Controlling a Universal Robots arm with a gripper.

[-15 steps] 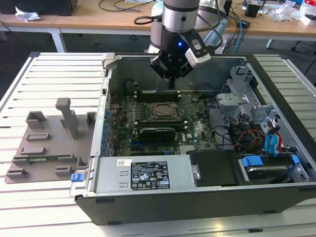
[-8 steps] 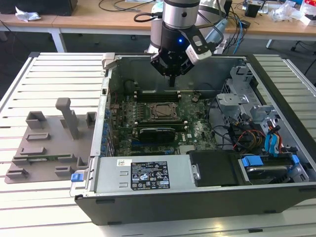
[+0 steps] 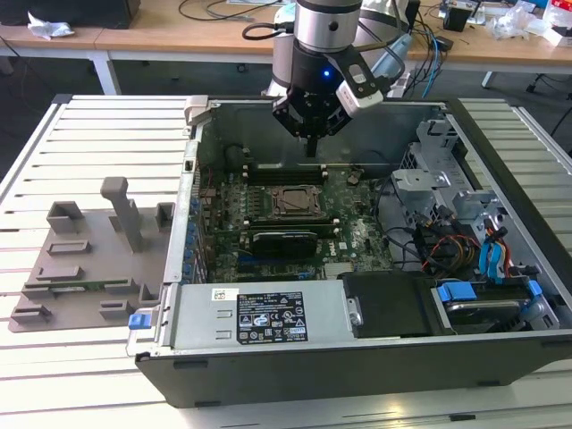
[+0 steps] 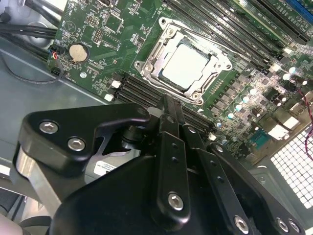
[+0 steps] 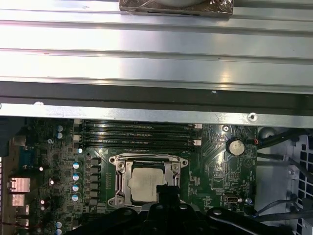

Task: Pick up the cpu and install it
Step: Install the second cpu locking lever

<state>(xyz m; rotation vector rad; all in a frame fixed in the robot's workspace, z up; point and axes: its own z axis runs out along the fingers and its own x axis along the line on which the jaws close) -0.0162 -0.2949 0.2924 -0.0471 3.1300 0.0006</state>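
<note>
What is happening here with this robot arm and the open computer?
A single robot arm is working over an open computer case lying on a slatted table. Its tool hangs above the motherboard, close to the memory slots. The cpu already lies inside the socket frame on the board, and the tool's closed fingers carry nothing. A grey fixture sits on the table at the exterior view's left.
</note>
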